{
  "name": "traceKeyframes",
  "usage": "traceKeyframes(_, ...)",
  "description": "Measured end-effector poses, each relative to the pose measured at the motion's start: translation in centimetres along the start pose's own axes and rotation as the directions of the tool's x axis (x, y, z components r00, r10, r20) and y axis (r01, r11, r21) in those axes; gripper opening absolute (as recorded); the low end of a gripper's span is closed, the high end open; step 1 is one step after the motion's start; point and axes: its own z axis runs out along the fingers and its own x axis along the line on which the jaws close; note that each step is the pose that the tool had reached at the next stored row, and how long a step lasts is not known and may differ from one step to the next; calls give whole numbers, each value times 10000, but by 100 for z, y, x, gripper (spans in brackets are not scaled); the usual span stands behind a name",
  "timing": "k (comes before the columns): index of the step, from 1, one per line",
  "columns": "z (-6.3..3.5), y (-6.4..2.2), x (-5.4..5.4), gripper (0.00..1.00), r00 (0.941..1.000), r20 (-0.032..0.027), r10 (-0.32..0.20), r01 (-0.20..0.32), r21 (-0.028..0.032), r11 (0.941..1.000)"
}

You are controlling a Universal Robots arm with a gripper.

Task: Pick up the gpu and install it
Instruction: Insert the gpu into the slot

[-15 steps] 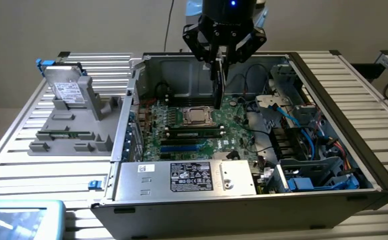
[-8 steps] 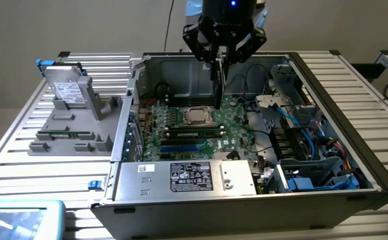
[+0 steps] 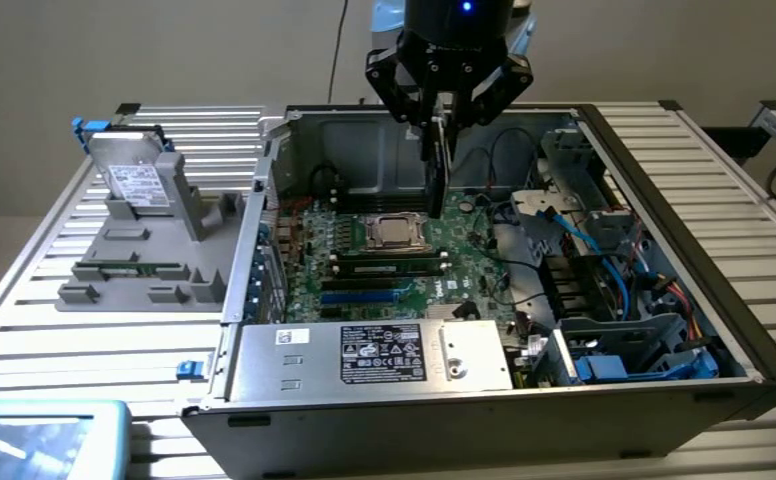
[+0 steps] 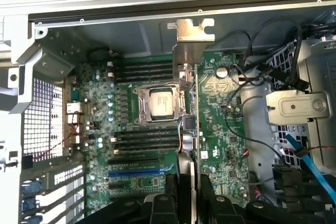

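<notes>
My gripper (image 3: pixel 442 118) hangs over the open computer case (image 3: pixel 655 200), shut on the gpu (image 3: pixel 435 170). The card hangs edge-on and upright below the fingers, above the green motherboard (image 3: pixel 361 262) and close to the processor socket (image 3: pixel 398 232). In the wrist view the gpu (image 4: pixel 187 129) runs away from the gripper (image 4: pixel 188 184) as a thin edge. Its silver end bracket (image 4: pixel 195 35) is at the far end, toward the case's wall. The card lies beside the processor socket (image 4: pixel 161 103). A blue slot (image 4: pixel 137 172) on the board lies off to one side of the card.
A grey fixture (image 3: pixel 148 260) on the slatted table at the exterior view's left holds a grey drive (image 3: pixel 135 180) and a green memory stick (image 3: pixel 128 268). Inside the case are a power supply (image 3: pixel 375 355), blue and black cables (image 3: pixel 588 235) and a drive cage (image 3: pixel 615 350).
</notes>
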Motion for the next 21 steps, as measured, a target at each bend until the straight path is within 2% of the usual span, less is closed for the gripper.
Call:
traceKeyframes(4,0,0,1,28,9980,-84,-622,622,-43,9981)
traceKeyframes(8,0,0,1,28,9911,-173,-1319,1318,-90,9912)
traceKeyframes(12,0,-1,1,28,9787,-260,-2038,2034,-171,9789)
traceKeyframes(15,0,0,1,28,9686,-300,-2467,2459,-275,9689)
traceKeyframes(17,0,0,1,28,9658,-313,-2574,2565,-281,9661)
traceKeyframes(18,1,0,1,28,9623,-328,-2700,2691,-285,9627)
traceKeyframes(21,0,0,1,28,9459,-394,-3222,3211,-307,9465)
